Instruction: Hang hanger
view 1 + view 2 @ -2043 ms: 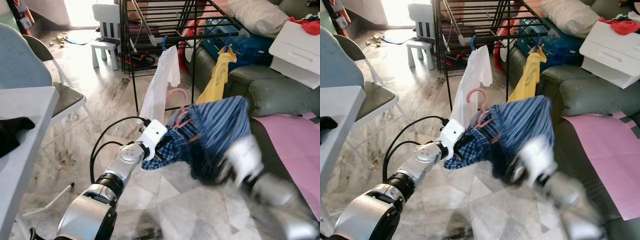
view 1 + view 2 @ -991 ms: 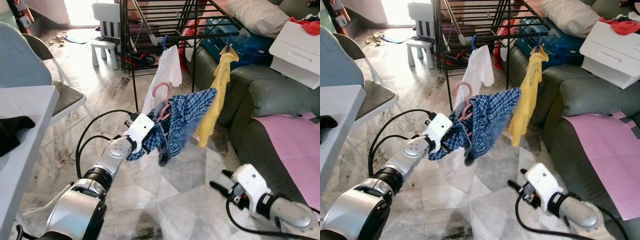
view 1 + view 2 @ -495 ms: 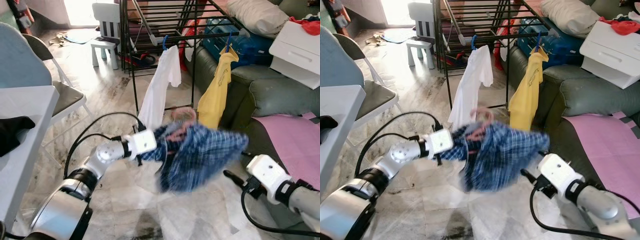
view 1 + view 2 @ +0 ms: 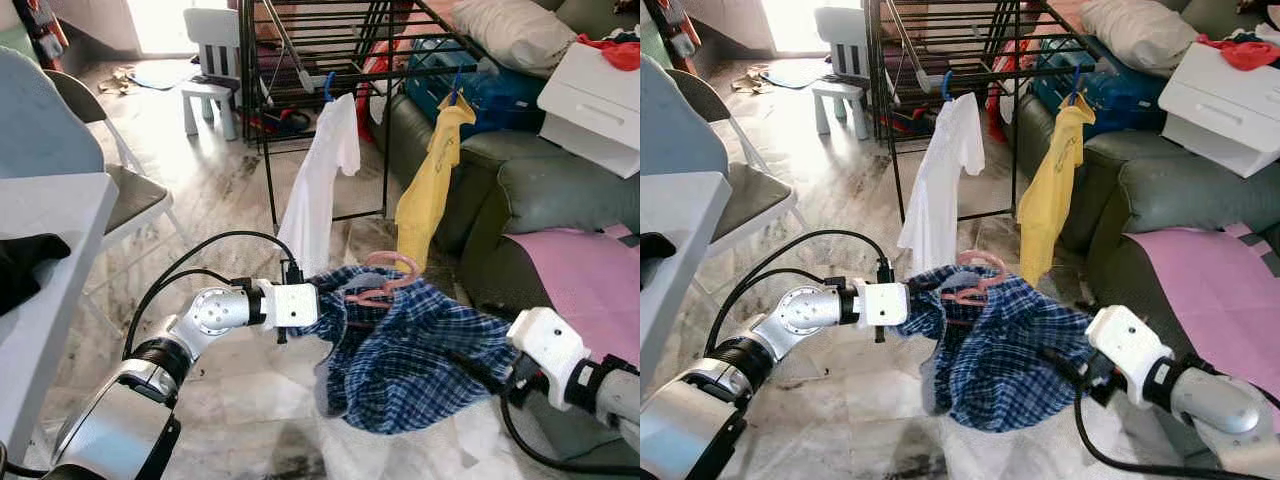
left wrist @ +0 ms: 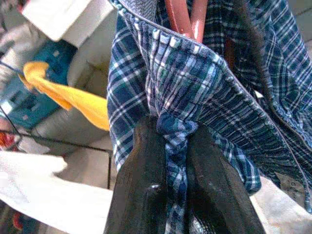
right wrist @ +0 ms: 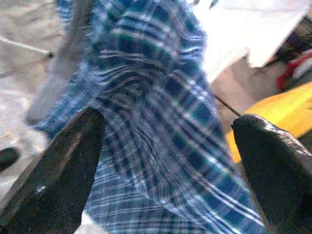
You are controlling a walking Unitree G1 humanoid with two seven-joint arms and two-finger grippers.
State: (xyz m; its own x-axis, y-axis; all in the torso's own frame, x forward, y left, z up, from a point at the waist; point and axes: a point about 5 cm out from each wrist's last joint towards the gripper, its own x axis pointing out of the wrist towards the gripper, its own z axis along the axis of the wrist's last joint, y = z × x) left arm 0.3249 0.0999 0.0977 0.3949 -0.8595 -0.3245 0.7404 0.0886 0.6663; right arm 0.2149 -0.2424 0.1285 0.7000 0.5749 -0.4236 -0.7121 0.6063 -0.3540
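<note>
A blue plaid shirt (image 4: pixel 410 350) on a pink hanger (image 4: pixel 385 280) hangs low over the floor between my two arms. My left gripper (image 4: pixel 318 305) is shut on a bunched fold of the shirt (image 5: pixel 174 141) just below the pink hanger (image 5: pixel 185 19). My right gripper (image 6: pixel 165 146) is open, its fingers (image 6: pixel 63 170) wide apart with the plaid cloth between them; in the eye views it sits at the shirt's right edge (image 4: pixel 1068 365), partly hidden by cloth. Behind stands a black drying rack (image 4: pixel 330 45) with a white shirt (image 4: pixel 320 170) and a yellow shirt (image 4: pixel 430 180) hanging from it.
A grey-green sofa (image 4: pixel 560 190) with a pink cloth (image 4: pixel 590 280) and a white drawer box (image 4: pixel 600 100) is on the right. A folding chair (image 4: pixel 130 190) and a white table (image 4: pixel 40 260) stand on the left, a small white chair (image 4: pixel 212 60) at the back.
The shirt and hanger have dropped lower and now spread out between the arms. My right gripper has moved out to the right and is now at the shirt's right edge.
</note>
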